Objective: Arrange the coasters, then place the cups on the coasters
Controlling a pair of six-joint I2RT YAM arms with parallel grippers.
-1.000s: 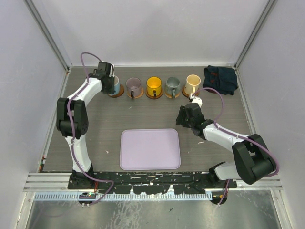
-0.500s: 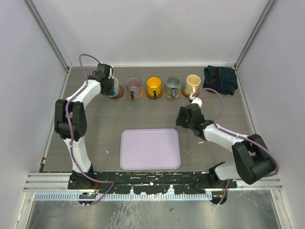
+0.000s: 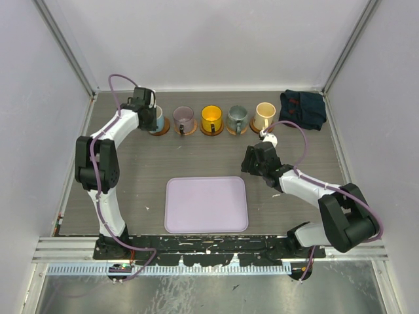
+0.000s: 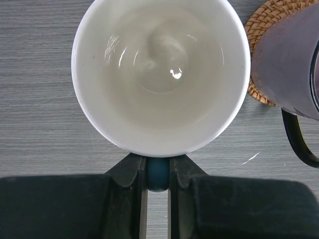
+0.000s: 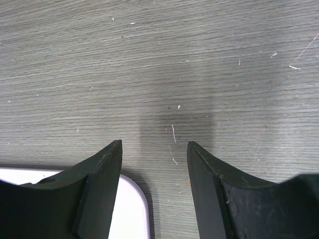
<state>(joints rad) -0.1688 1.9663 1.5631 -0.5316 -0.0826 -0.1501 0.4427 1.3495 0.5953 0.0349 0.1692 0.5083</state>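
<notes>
Cream-blue cup point(image 4: 159, 74) | handle pinched in left claw point(image 4: 158, 168) | right claw point(image 5: 154, 149) spread

We're looking down on whole bench point(image 3: 137, 190) from above, behind arm bases. Left wrist facing down, close, into blue mug point(image 4: 159, 74); right wrist pointing closely at bench by tray point(image 5: 133, 216) corner; top view sharing both.

Lavender rectangular tray point(image 3: 206, 204) lies flat by the near edge of the bench point(image 3: 196, 154), roughly centred. Dark blue cloth point(image 3: 303, 108) sits bunched in far right corner, well apart from tray. Bench top: grey wood-grain, lightly scratched.
</notes>
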